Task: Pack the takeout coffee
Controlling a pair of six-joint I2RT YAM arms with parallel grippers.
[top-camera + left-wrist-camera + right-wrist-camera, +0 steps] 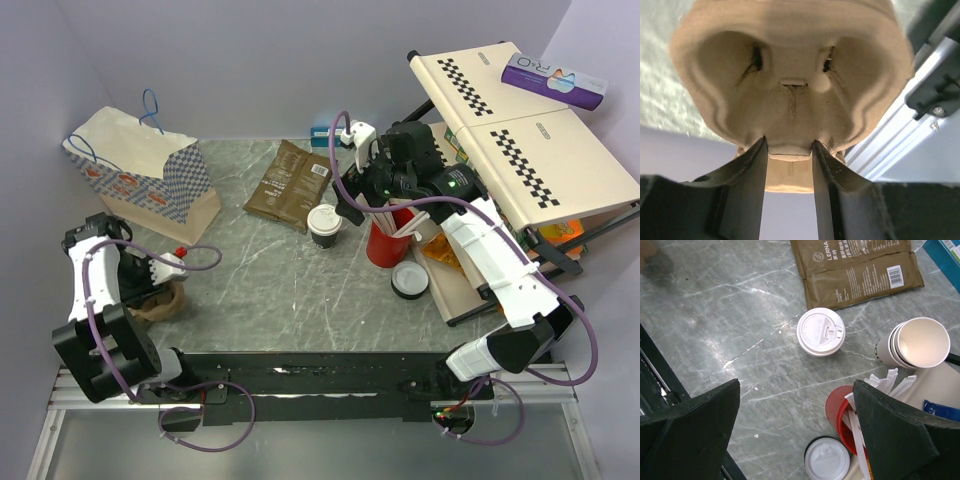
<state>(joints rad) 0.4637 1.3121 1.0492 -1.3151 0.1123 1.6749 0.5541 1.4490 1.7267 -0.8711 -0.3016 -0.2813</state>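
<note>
Care is what this step needs most. The small black paper coffee cup with a round white lid stands upright on the grey marble-look table, just beside the flat brown pouch. The right claw hangs above it with its two black fingers spread wide, and it holds nothing. The cup is a bit ahead of the gap between the fingers, not right under it. So the claw should likely slide over until the cup is in the middle, then go straight down. It should squeeze the paper side below the lid softly, so the cup does not crush and the lid does not pop off. The red cup of white sticks and the stack of cream paper cups with no lids are near, so the fingers should stay away from them. The left claw is closed on a small tab in the middle of the tan moulded paper cup tray, with both fingers touching it. It should hold that tray flat and steady, ready for the cup to go into a round hole.
</note>
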